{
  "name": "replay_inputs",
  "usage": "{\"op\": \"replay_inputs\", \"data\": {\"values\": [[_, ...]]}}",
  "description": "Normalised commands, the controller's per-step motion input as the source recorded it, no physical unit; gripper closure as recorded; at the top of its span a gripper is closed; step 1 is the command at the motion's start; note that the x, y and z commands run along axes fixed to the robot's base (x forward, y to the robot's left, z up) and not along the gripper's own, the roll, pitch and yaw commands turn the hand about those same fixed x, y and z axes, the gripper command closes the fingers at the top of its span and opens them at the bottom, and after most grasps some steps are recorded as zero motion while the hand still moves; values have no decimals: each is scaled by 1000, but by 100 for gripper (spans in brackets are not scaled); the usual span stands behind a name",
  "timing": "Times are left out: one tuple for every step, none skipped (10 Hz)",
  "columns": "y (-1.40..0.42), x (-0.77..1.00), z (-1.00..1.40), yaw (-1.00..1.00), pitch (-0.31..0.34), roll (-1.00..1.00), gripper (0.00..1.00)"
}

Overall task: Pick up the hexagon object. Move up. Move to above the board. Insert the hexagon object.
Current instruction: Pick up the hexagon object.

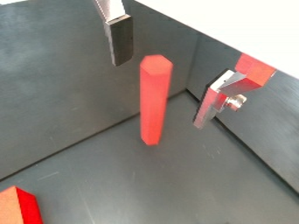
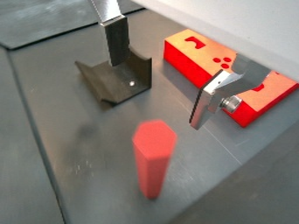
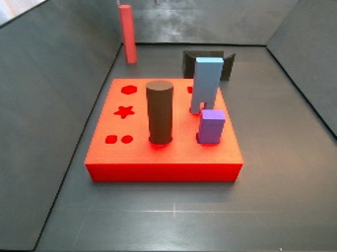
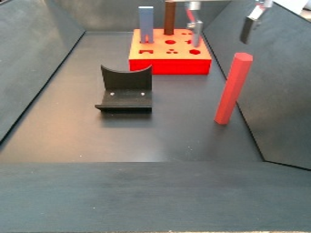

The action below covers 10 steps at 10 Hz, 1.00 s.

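The hexagon object point(image 1: 153, 101) is a tall red prism standing upright on the dark floor near a wall. It also shows in a wrist view point(image 2: 152, 159) and in both side views point(image 3: 128, 32) point(image 4: 231, 88). My gripper point(image 1: 170, 70) is open and empty, hanging above the rod but not yet lined up with it; it also shows in a wrist view point(image 2: 163, 70) and a side view point(image 4: 224, 16). The board point(image 3: 165, 169) is a flat red block with cut-out holes, apart from the rod point(image 4: 183, 65) point(image 2: 187, 68).
On the board stand a dark brown cylinder point(image 3: 160, 111), a light blue block point(image 3: 207, 84) and a small purple block point(image 3: 211, 126). The fixture point(image 4: 124, 88) stands on the floor beside the board, also in a wrist view point(image 2: 114, 80). Dark walls surround the floor.
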Motion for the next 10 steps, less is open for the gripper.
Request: {"op": "replay_inputs", "data": {"values": [[211,-529,-71,497,-170,81,0],[303,-529,-157,480,-157,0,0],[260,-294,-209,171,-61,-14,0],[231,-280,-369,206,-10,0,0],[111,-154,-394,297,0,59,0],[14,0,-360,314,0,79,0],[34,0,-366,394,0,117,0],[0,0,-300,494,0,116,0],[54,0,-269,471,0,79,0],[60,-43,-226,314,0,4,0]]}}
